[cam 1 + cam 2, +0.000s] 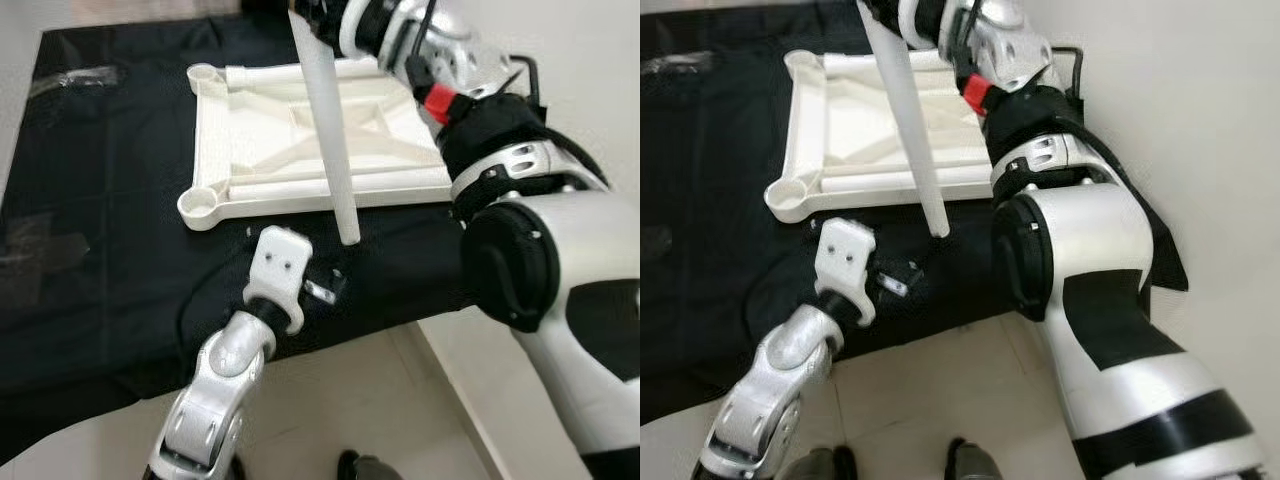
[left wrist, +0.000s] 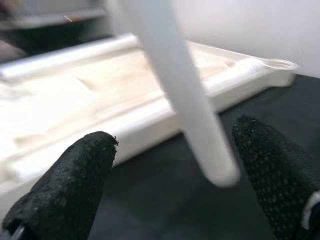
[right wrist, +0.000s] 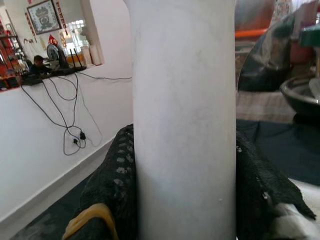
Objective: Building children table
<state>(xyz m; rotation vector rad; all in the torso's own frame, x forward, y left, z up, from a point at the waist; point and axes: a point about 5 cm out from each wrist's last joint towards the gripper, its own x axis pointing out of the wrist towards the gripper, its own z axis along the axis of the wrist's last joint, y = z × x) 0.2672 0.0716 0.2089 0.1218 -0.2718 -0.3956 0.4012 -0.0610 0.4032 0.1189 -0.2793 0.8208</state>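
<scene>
On the black cloth (image 1: pixel 100 250) lies the white tabletop (image 1: pixel 300 140), upside down, 2 round leg sockets showing along its left edge. Above it, the right gripper (image 3: pixel 182 195) clamps 1 white table leg (image 1: pixel 328 130), its black fingers (image 3: pixel 112 185) pressed to either side. That leg slants down, its free end hanging just past the tabletop's near edge. Down low, the left gripper (image 2: pixel 170 185) is spread wide, the leg's tip beyond its fingertips (image 2: pixel 75 180), untouched.

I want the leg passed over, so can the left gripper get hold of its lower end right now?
Not yet: the left gripper is open with the lower end of the leg still beyond its fingertips, nothing blocking. The right gripper holds the upper end.
</scene>
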